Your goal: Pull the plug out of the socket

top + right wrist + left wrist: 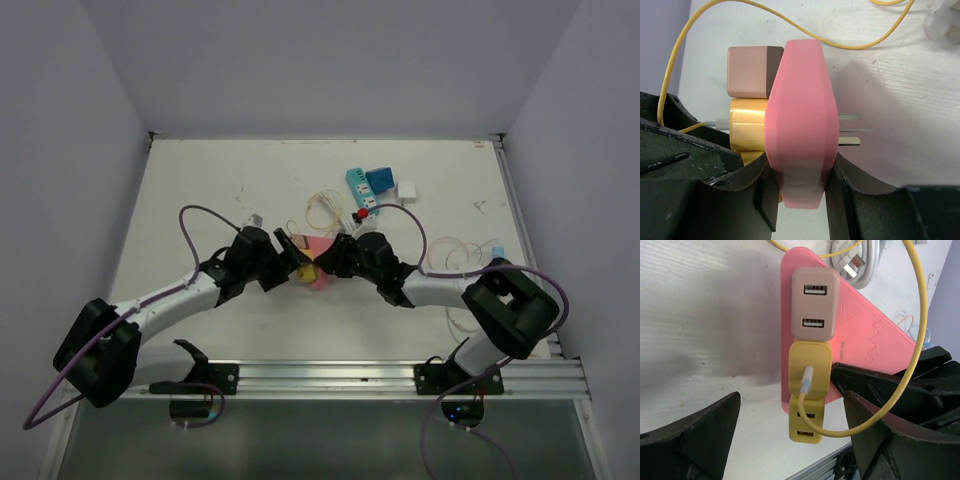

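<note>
Right gripper (800,175) clenched on lower edge of pink triangular socket body (797,100), holding it on edge above white table (700,300); metal prongs (847,129) stick out its far face

Left gripper (792,405) released, fingers (705,435) wide apart either side of yellow USB block (810,360), not touching

White USB plug (806,380) on yellow cable (920,315) seated in that block, just below beige USB block (815,305)

We list one pink adapter (799,120), edge-on, pinched low by the right gripper (800,186), metal prongs (849,129) pointing right. On its left side we count a beige cube (752,71) above a yellow cube (747,125), the latter taking a plug (720,121) with yellow cable (690,30).
</note>
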### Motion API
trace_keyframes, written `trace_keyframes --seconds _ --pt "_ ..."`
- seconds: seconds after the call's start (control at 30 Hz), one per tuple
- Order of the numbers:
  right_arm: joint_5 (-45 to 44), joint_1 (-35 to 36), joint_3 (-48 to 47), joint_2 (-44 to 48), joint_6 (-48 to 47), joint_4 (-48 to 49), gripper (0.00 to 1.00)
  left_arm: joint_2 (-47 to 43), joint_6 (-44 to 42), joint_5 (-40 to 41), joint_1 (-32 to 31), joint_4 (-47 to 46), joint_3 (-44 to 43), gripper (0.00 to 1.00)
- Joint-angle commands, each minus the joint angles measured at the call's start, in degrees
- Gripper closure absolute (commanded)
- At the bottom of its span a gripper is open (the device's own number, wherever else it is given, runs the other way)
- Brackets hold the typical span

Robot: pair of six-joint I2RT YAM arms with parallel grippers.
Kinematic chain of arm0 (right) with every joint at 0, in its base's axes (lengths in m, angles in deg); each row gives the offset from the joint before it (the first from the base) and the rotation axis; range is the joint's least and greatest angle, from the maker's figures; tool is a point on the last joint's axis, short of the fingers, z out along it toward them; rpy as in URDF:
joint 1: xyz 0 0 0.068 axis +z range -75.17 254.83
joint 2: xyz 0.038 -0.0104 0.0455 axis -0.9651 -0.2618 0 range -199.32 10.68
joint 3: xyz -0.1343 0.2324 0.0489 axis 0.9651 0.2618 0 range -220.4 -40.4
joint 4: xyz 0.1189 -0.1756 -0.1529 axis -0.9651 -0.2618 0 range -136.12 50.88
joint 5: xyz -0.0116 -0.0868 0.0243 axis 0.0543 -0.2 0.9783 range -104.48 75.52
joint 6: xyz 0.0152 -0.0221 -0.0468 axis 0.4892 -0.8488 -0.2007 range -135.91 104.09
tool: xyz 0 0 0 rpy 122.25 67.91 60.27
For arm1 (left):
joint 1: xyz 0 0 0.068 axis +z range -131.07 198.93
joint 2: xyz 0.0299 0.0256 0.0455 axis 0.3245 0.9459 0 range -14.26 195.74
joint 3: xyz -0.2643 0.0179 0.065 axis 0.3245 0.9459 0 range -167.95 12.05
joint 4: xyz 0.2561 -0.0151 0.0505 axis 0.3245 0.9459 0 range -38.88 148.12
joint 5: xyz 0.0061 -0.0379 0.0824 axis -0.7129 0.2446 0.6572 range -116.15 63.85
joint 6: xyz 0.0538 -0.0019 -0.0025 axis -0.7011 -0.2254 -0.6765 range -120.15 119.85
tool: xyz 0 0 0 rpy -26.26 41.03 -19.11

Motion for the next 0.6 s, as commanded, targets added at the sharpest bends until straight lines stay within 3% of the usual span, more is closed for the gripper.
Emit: trace_keyframes --seconds 0.0,0.3,0.57 --pt "-5.21 0.25 -3.62 5.57 -5.13 -6.50 1.00 0.07 1.58 -2.11 -1.09 -6.40 1.06 0.13" --pt "-7.93 0.25 -4.67 9.53 -6.46 -12.75 1.00 4.12 2.10 -4.58 -4.70 -15.39 0.36 0.21" --pt "-11.63 0.25 -5.90 11.29 -5.05 -18.20 1.00 1.13 5.79 0.61 -7.25 -17.40 3.61 0.17"
